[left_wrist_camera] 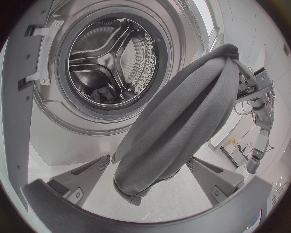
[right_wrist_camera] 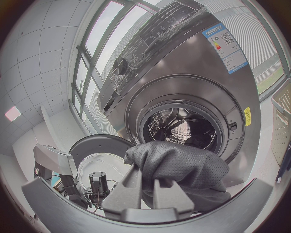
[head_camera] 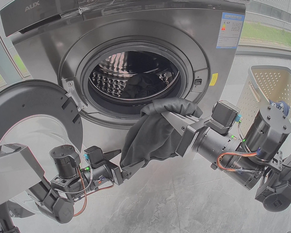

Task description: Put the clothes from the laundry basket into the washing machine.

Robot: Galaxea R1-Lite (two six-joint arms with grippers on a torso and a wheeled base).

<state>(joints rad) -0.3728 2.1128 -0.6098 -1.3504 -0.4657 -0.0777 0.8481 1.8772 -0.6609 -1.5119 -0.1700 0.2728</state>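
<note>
1. The washing machine point(head_camera: 177, 35) stands on the floor point(head_camera: 165, 208) with its round door point(head_camera: 20, 111) swung fully open to the left, so the steel drum point(head_camera: 124, 68) is exposed.
2. A dark garment point(head_camera: 141, 85) lies low inside the drum, toward its front lip.
3. The right end effector point(head_camera: 168, 117) is clenched on the upper fold of a grey garment point(head_camera: 151, 135), holding it in the air just in front of the lower rim of the drum opening and outside the drum.
4. The grey garment drapes over the right fingers and hangs down and to the left in a long bundle, clear of the floor.
5. The left end effector point(head_camera: 132, 156) is released, with its fingers spread wide. The garment's hanging lower end sits between them.
6. The laundry basket point(head_camera: 273, 86), pale and perforated, stands on the floor just beside the machine's right side, behind the right arm.
</note>
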